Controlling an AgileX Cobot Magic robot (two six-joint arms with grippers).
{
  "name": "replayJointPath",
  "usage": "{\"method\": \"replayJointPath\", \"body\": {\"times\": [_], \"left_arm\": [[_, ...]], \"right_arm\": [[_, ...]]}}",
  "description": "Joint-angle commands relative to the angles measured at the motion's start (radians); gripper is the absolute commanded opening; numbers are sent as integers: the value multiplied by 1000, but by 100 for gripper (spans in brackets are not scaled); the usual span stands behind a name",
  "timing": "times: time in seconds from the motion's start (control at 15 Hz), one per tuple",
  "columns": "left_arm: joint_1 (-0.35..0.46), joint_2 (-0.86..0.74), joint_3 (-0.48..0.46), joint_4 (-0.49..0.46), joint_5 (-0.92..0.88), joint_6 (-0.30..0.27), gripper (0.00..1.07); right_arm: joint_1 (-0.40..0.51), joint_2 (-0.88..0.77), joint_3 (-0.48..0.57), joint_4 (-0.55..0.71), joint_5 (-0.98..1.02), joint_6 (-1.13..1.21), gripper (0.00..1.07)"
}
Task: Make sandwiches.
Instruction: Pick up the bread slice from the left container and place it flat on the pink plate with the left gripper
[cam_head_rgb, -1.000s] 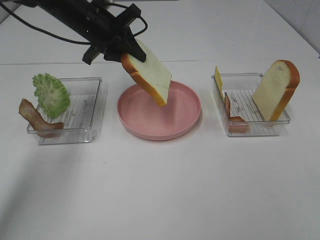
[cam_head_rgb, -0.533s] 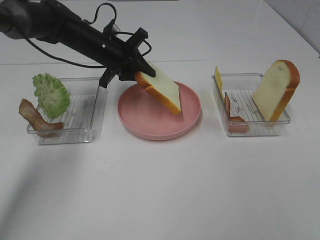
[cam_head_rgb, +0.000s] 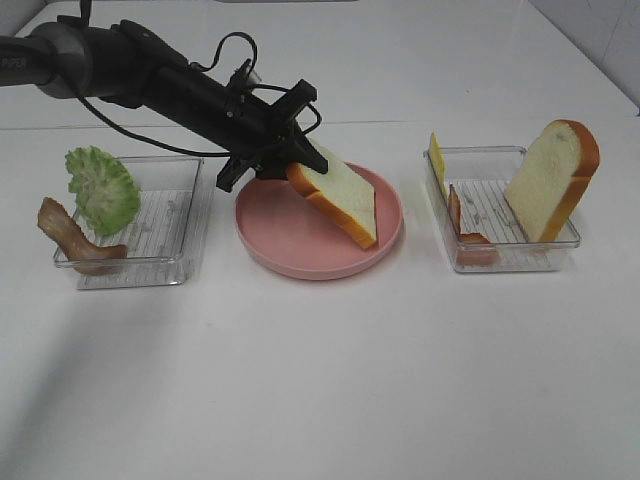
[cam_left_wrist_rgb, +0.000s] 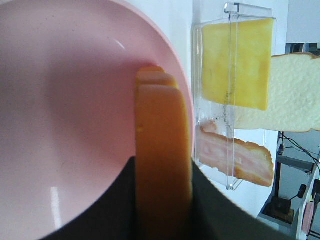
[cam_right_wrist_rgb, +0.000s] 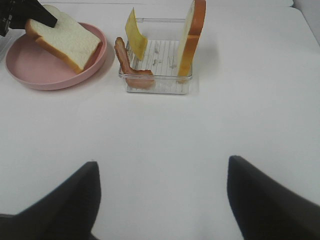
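1. Exterior high view: the left gripper (cam_head_rgb: 292, 168) is clamped on the upper end of a bread slice (cam_head_rgb: 345, 200). The left wrist view confirms the grip, with one dark finger (cam_left_wrist_rgb: 112, 210) pressed against each side of the crust.
2. The slice is tilted. Its high end sits in the jaws and its low end hangs over the right part of the plate (cam_head_rgb: 290, 262). Contact between the low end and the plate floor cannot be determined.
3. The left arm reaches in from the rear left and passes above the back corner of the left tray (cam_head_rgb: 198, 200).
4. The right gripper (cam_right_wrist_rgb: 162, 162) has its jaws wide apart with nothing between them. It hovers over bare table (cam_right_wrist_rgb: 200, 130), well apart from all the food.
5. Left tray contents: lettuce (cam_head_rgb: 100, 188) stands at the left end, and the left bacon (cam_head_rgb: 70, 235) is draped over the front left corner.
6. Right tray (cam_head_rgb: 500, 262) contents: cheese (cam_head_rgb: 437, 160) stands upright against the left wall, the right bacon (cam_head_rgb: 465, 235) lies just beside it, and the second slice (cam_head_rgb: 555, 180) leans at the right end.
7. Progress, as judged: early. The step in hand is placing the base slice. No layer lies flat on the plate yet.
8. Remaining, as judged: release the slice flat, then stack lettuce, bacon and cheese, and cap the stack with the second slice.
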Motion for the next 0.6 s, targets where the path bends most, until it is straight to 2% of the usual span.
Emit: {"method": "replayJointPath", "body": {"times": [0.07,0.13,0.2,0.33,0.47,0.6], "left_arm": [[-5,1,-1,-13,-5,4,35],[-5,1,-1,-13,-4,11,54],[-5,0,-1,-13,0,36,64],[-5,-5,-1,-7,7,94,68],[-7,-4,-1,2,7,94,68],[-22,-28,-1,100,-11,90,68]], "right_arm": [[-6,-15,4,3,-7,-11,69],[-6,-15,4,3,-7,-11,69],[-6,-15,4,3,-7,-11,69],[-6,-15,4,3,-7,-11,69],[-6,-15,4,3,-7,-11,69],[-6,-15,4,3,-7,-11,69]]}}
